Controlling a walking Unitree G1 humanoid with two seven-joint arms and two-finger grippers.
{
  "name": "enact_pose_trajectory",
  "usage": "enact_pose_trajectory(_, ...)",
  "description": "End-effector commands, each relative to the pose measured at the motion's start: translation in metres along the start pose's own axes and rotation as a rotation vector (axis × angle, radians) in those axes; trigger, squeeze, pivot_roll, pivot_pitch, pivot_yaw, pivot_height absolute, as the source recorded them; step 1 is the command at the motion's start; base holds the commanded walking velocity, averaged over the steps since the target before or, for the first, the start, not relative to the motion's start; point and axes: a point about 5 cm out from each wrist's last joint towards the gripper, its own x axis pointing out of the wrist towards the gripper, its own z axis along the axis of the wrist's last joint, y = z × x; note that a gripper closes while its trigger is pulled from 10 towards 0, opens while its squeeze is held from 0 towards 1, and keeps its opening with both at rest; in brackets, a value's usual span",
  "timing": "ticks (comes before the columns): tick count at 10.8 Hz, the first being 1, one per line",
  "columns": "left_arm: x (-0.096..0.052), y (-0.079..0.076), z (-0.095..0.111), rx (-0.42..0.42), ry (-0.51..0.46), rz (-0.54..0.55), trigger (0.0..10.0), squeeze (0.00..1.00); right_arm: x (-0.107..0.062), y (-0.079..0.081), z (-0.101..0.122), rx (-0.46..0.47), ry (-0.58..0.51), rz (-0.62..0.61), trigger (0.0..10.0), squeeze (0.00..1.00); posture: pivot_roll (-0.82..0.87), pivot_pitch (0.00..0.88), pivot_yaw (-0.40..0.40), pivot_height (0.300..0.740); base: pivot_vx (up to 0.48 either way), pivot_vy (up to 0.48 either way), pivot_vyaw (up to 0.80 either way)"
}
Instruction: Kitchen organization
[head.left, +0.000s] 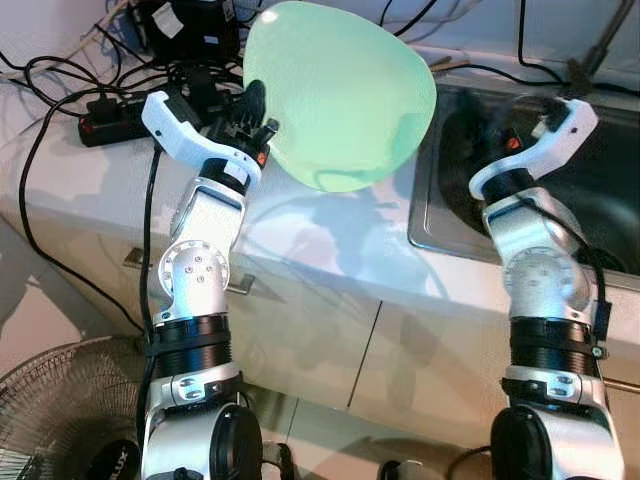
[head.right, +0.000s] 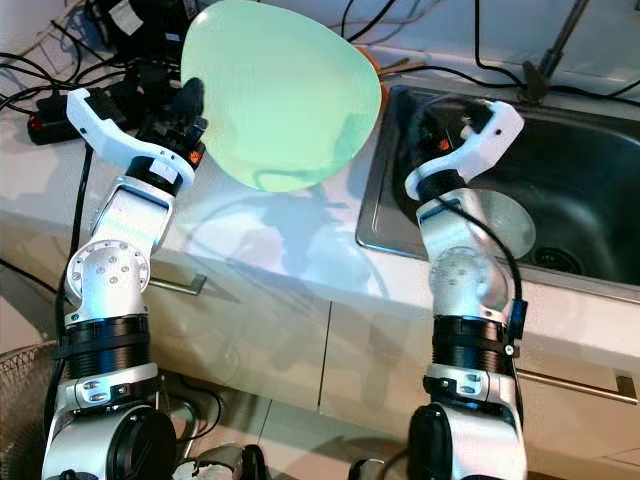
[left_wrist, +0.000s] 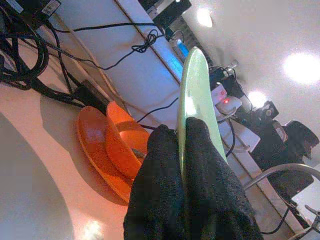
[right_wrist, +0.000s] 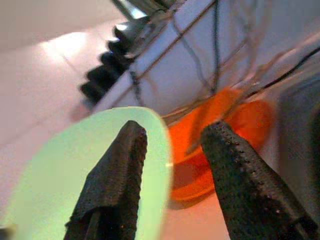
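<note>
A green plate (head.left: 340, 95) is held up above the counter (head.left: 330, 250), clamped by its rim at the left edge between the fingers of the left hand (head.left: 250, 115). The plate is tilted, its face turned toward the head camera, and it hangs clear of the counter, just left of the sink (head.left: 600, 190). The right hand (right_wrist: 170, 165) is raised over the near left part of the sink, its fingers spread apart with nothing between them.

Risks, as judged:
- The grip is taken on a thin rim only. A slip or a twist of the plate in the fingers is possible if the arm is swung quickly; a drop onto the counter or the sink edge would follow.
- Orange dishes (left_wrist: 107, 150) are stacked at the far side of the counter, near the wall. A knock against them is likely if the green plate is lowered there at a steep tilt.
- Cables (head.left: 60, 100) and a power strip (head.left: 105, 120) lie on the far left of the counter; these could be snagged by the left arm.
- The right hand is near the plate's path toward the sink, so a clash between the two is conceivable.

Views compared: in the left wrist view the plate is seen edge-on, with the fingers (left_wrist: 207, 175) pressed on both faces, and the orange dishes are plainly shown. In the eye views most of the orange stack is hidden behind the plate. The spread of the right hand's fingers is made plain in the right wrist view.
</note>
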Motion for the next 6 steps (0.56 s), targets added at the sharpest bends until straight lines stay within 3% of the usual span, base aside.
enact_pose_trajectory(1,0.006,-0.016,-0.002,-0.018,-0.019,-0.064,10.0,0.0,0.0,0.007,0.004,0.033,-0.004,0.042,10.0,0.0,0.03,0.089,0.027,0.74,0.0,0.0,0.0)
enact_pose_trajectory(4,0.007,-0.02,-0.003,-0.043,-0.033,-0.096,10.0,0.0,-0.003,0.008,-0.007,0.118,0.057,0.055,10.0,0.0,0.03,0.065,0.027,0.74,0.0,0.0,0.0)
enact_pose_trajectory(6,0.007,-0.024,-0.003,-0.064,-0.034,-0.125,10.0,0.0,-0.005,0.003,-0.013,0.126,0.081,0.033,10.0,0.0,0.04,0.055,0.027,0.74,0.0,0.0,0.0)
